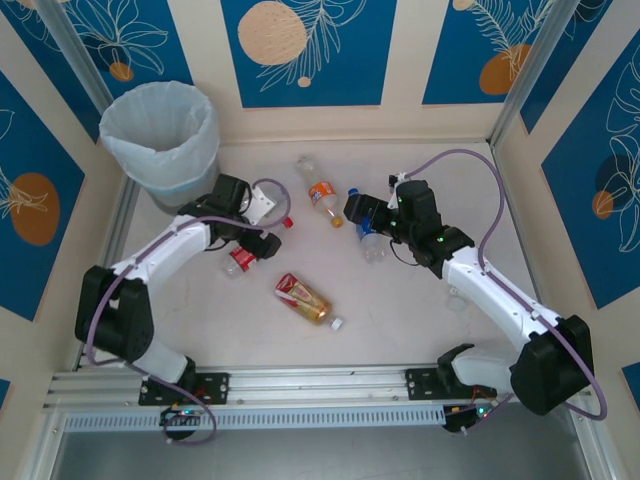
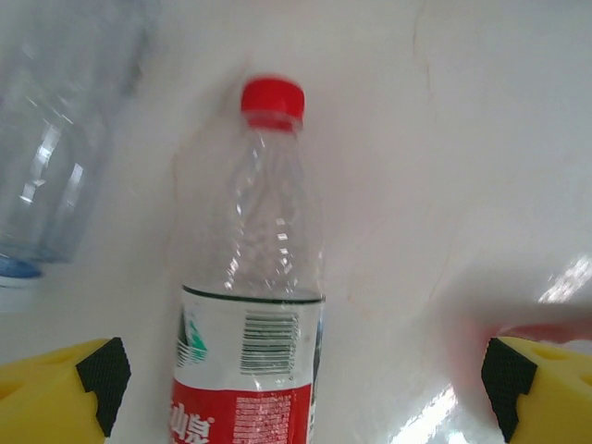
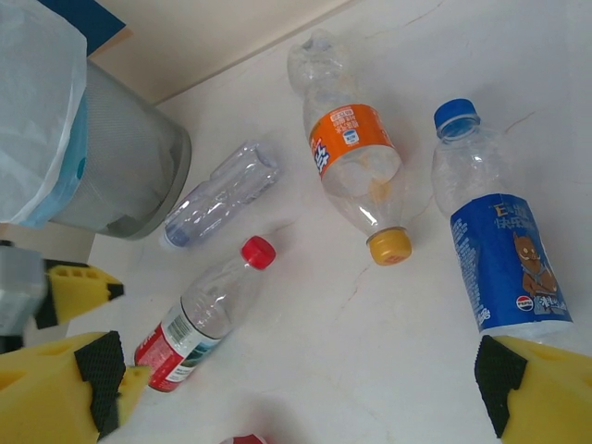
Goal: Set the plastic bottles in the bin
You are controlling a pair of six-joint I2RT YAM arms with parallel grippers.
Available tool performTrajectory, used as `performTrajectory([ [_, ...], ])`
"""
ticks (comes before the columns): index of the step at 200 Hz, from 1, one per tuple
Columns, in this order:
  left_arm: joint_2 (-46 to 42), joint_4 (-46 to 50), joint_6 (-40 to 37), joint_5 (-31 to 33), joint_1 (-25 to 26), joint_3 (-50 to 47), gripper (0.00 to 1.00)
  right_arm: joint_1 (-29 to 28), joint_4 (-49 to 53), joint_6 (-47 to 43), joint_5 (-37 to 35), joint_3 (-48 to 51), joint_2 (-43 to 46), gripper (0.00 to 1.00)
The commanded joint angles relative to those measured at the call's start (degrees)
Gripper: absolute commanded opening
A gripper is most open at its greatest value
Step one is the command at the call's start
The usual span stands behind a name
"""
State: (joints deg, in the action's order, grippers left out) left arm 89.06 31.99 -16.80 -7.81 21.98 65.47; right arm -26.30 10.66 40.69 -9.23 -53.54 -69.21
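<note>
Left tool (image 2: 305, 379): wide open, gripping nothing; yellow fingers with black pads (image 2: 102, 373) stand at either side of the wrist view.
Red-label bottle (image 2: 252, 305): lies on the desk (image 1: 400, 320) below the left tool's open jaws, with clear desk showing on both sides. Its red cap points away from the tool and its label end is nearest. The pads are not down at desk level; they are well above it.
Left tool, overhead (image 1: 258, 240): over the left half of the desk, just off the bin, above the same red-label bottle (image 1: 240, 262).
Right tool (image 3: 305, 398): wide open, gripping nothing.
Blue-label bottle (image 3: 504, 250): lies flat with its blue cap pointing away and its base just beside the right-hand pad (image 3: 499, 375), off centre of the gap.
Right tool, overhead (image 1: 358, 212): near the desk's middle, toward the far edge, partly covering the blue-label bottle (image 1: 372, 247).
Orange-label bottle (image 1: 320, 192): flat on the desk between the two tools, toward the far edge, apart from both.
Red-yellow bottle (image 1: 303, 298): flat with a white cap, nearer the near edge, well apart from both tools.
Clear blue-capped bottle (image 3: 222, 194): flat just beside the bin's wall.
Bin (image 1: 160, 135): upright in the far-left corner, bag-lined.
</note>
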Motion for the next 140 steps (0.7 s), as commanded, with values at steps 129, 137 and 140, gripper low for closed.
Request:
performTrajectory([
  [129,26.53,19.04,-7.09,13.71,3.24,21.68,0.87,0.6,1.45,1.94,-0.34,-2.28,-0.49,0.99],
  [137,26.95,18.74,-7.53,13.46,3.2,21.93,0.86,0.62,1.56,1.85,-0.42,-2.18,-0.36,0.99],
  [140,27.04,18.65,-7.61,13.41,3.23,21.97,0.85,0.64,1.62,1.85,-0.51,-2.18,-0.32,0.99],
])
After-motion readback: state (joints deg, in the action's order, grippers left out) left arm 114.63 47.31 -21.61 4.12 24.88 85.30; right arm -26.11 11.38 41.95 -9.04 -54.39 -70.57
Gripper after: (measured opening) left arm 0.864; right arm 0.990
